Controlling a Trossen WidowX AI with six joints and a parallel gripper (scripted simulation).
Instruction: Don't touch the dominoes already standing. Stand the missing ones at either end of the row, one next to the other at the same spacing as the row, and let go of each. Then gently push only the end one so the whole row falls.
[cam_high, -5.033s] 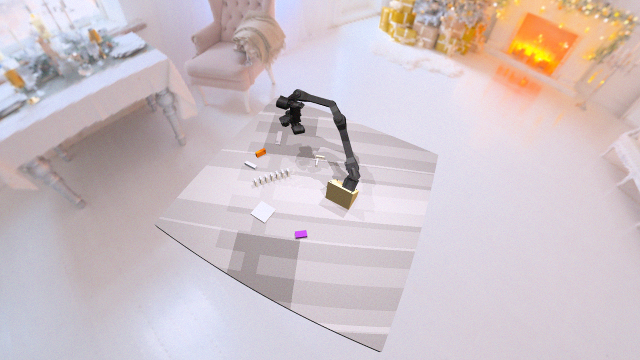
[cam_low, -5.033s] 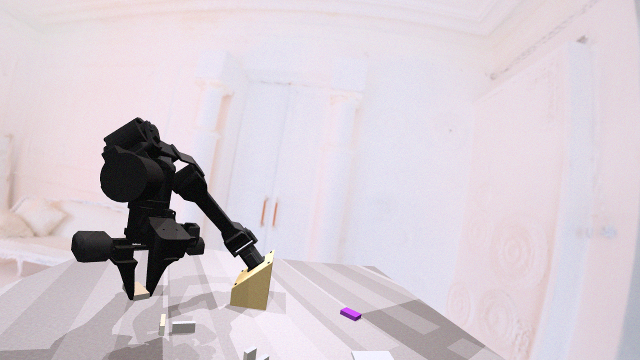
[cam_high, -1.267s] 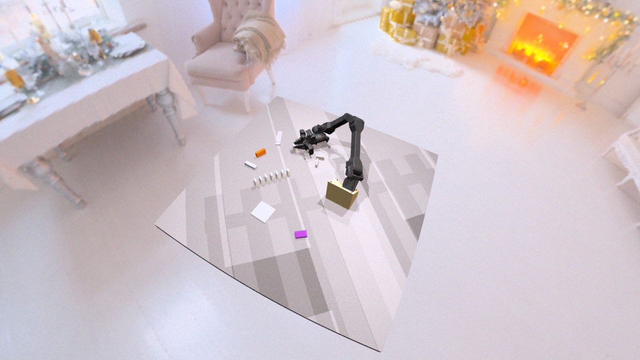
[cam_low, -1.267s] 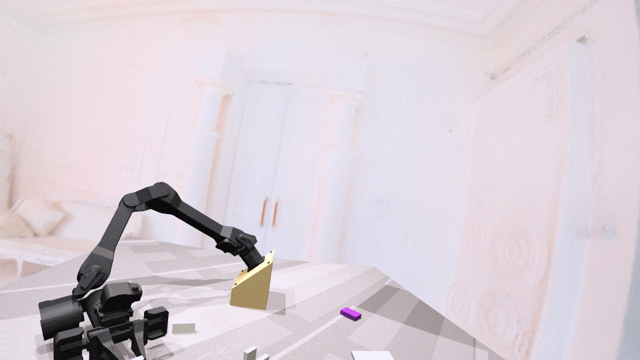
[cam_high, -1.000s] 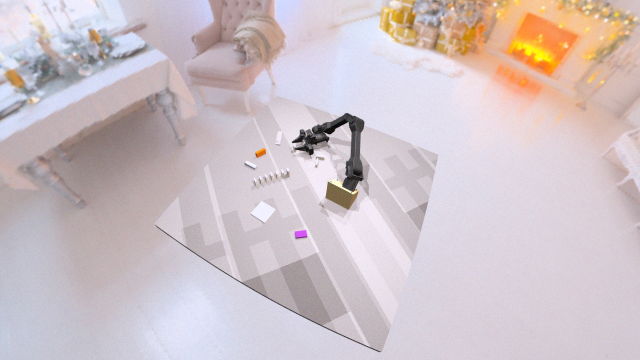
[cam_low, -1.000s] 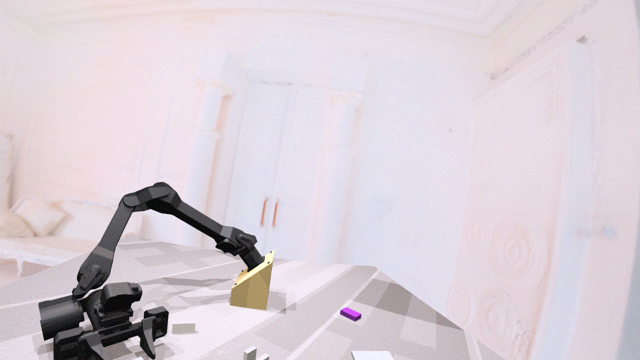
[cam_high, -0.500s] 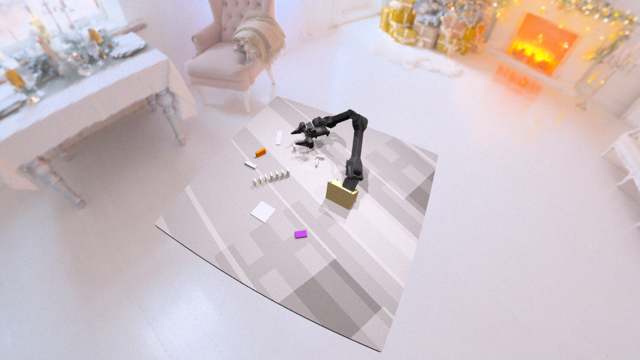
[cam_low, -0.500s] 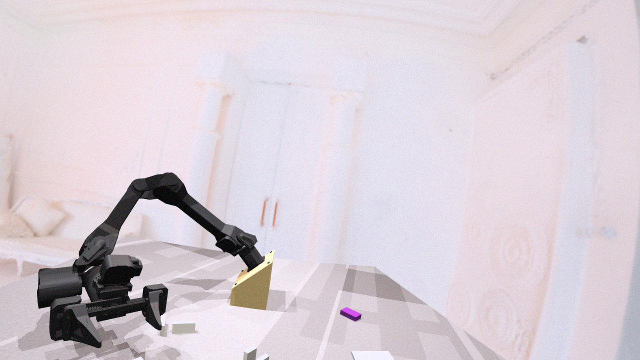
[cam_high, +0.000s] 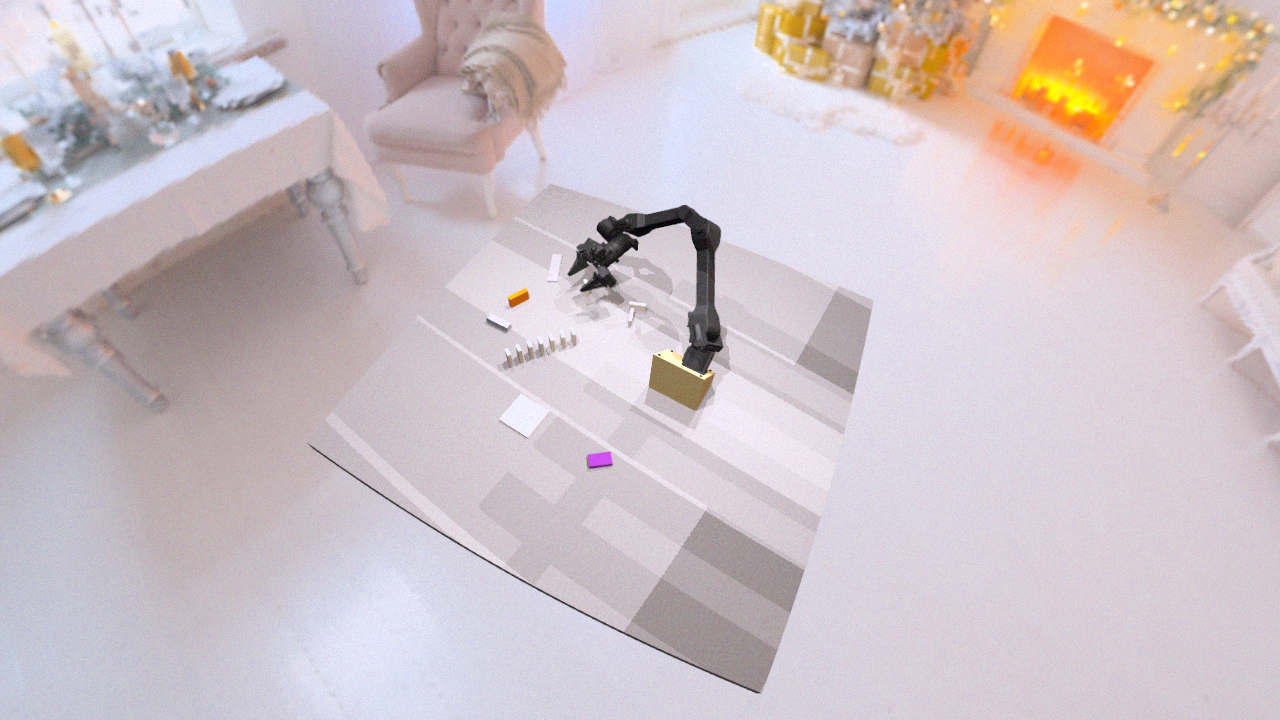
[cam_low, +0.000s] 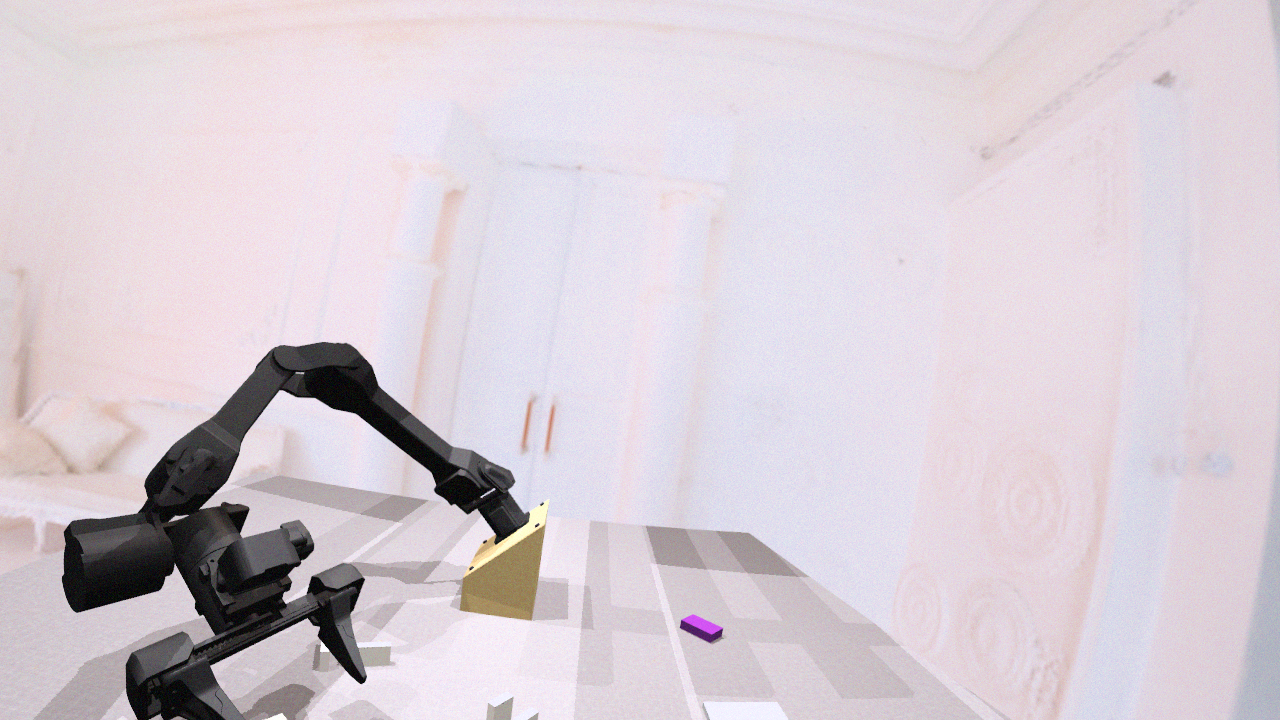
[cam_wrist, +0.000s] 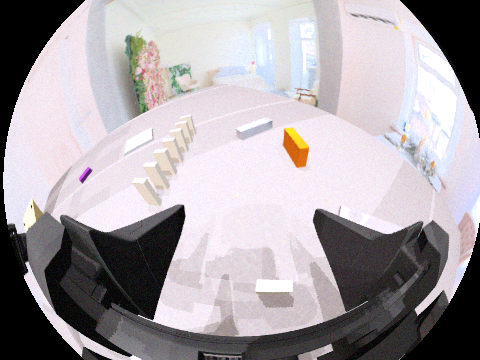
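Observation:
A row of several cream dominoes (cam_high: 573, 338) (cam_low: 499, 709) (cam_wrist: 146, 191) stands upright at the same spacing. My gripper (cam_high: 577, 280) (cam_low: 297, 700) (cam_wrist: 252, 215) is wide open and empty, above the table and well off to one side of the row. A single pale domino (cam_wrist: 274, 286) stands below, between the open fingers in the wrist view; it looks upright, seen mostly from its top. Two more pale pieces, one (cam_high: 637, 306) (cam_low: 368, 653) beside the other (cam_high: 631, 316), lie close together between the gripper and the arm's base. The fingers partly hide the lone domino in the top view.
An orange block (cam_high: 518, 297) (cam_wrist: 295, 147) and a grey block (cam_high: 498, 323) (cam_wrist: 255, 129) lie beyond the row's side. A thin white strip (cam_high: 554, 267) lies near the gripper. A white square (cam_high: 524, 415) (cam_wrist: 138, 141) and a purple block (cam_high: 599, 460) (cam_low: 700, 627) lie across the row.

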